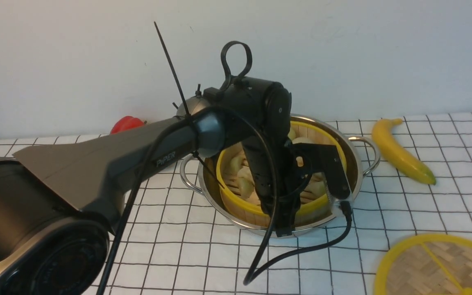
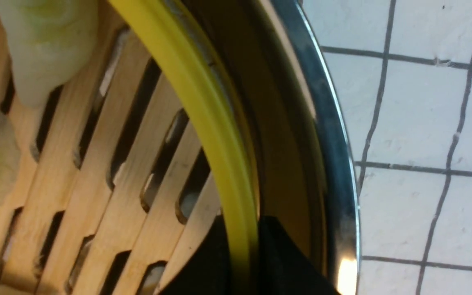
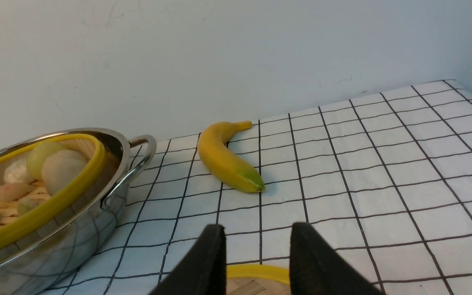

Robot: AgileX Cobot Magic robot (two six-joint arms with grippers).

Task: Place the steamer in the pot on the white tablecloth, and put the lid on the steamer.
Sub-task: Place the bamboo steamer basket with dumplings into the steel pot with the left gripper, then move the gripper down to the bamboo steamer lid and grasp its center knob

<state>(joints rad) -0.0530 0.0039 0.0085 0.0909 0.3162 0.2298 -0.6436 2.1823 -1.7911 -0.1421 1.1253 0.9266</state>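
White tablecloth: black-gridded, spread under pot and lid alike.
Steel pot: on the cloth near the middle of the front view, under the left arm, a loop handle at either side.
Bamboo steamer: inside the pot's rim, dumplings and buns on its slats; whether it sits flat on the bottom cannot be told.
Woven lid: on the cloth, apart from the pot, to the robot's right of it and nearer the robot; round, so no long axis to line up, only a rim or knob to take.
Banana: beyond the lid, just beside the pot's right handle.
Left gripper: closed on the steamer's yellow rim, at the side nearer the robot, one finger inside the wall and one outside.
Right gripper: open, holding nothing, with the lid's far edge showing between its fingertips.
Nearer hand for the lid: the right, by a good way.
Likely next: left lets go and lifts clear, then right takes the lid and carries it leftward and away from the robot, over the steamer.
Risk: rim snagging as the left fingers part, leaving the steamer tilted.
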